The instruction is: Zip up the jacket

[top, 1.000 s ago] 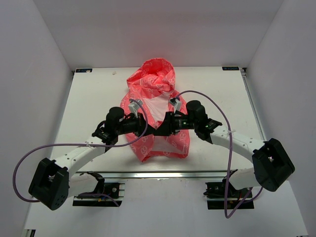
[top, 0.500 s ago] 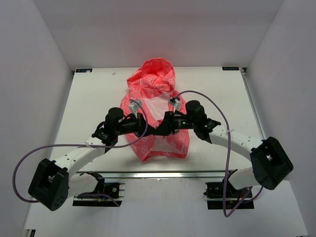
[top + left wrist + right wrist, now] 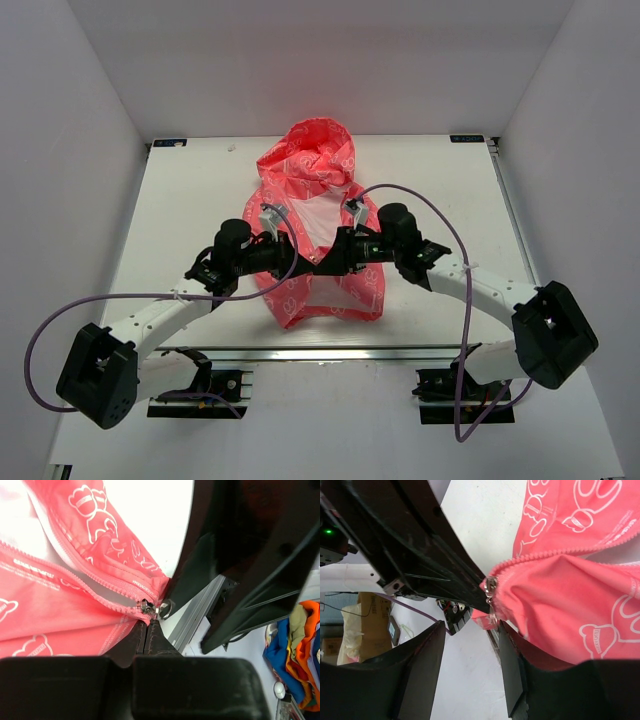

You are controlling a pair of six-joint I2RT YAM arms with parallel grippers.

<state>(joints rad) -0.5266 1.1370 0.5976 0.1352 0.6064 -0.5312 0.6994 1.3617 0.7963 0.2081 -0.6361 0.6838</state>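
The small coral-pink hooded jacket with a white printed pattern (image 3: 315, 165) lies in the middle of the white table (image 3: 180, 200) with its front lifted, hood toward the far edge and front spread open on its white lining. Its metal zipper slider (image 3: 146, 606) sits at the bottom of the pink zipper teeth, near the hem. The left gripper (image 3: 148, 626) has its black fingers pressed together, pinching the pink fabric just beneath the slider. The right gripper (image 3: 470, 630) faces it from the other side, its jaws standing apart; fabric is just beyond the fingertips but nothing is pinched between them
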